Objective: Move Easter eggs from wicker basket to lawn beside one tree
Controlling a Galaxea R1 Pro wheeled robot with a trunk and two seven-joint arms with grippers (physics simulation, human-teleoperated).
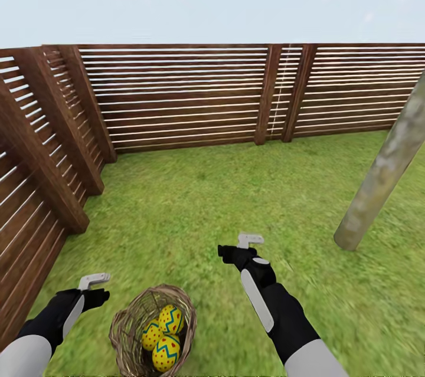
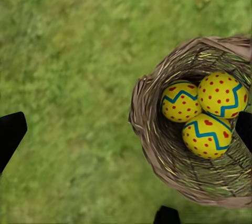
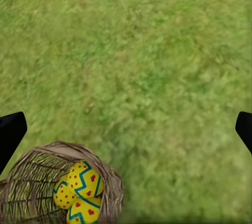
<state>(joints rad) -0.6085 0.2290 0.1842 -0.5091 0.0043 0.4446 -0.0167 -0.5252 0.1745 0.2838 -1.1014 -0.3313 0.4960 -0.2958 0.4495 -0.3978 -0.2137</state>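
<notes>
The wicker basket (image 1: 127, 330) sits on the lawn (image 1: 195, 212) just in front of me, with three Easter eggs in it: yellow with red dots and blue-green zigzags (image 1: 171, 318) (image 1: 152, 334) (image 1: 166, 353). My left gripper (image 1: 97, 291) hovers open above the grass left of the basket. The left wrist view shows the basket (image 2: 142, 124) and eggs (image 2: 180, 101) (image 2: 220, 93) (image 2: 207, 135) off to one side of the fingers (image 2: 10, 134). My right gripper (image 1: 233, 250) is open over grass beyond and right of the basket (image 3: 31, 182). A pale tree (image 1: 383, 170) trunk rises at right.
A dark brown slatted fence (image 1: 177, 100) closes the garden at the back and runs along the left side (image 1: 35, 164), forming a corner. Open grass stretches between the basket and the tree trunk's foot (image 1: 351, 238).
</notes>
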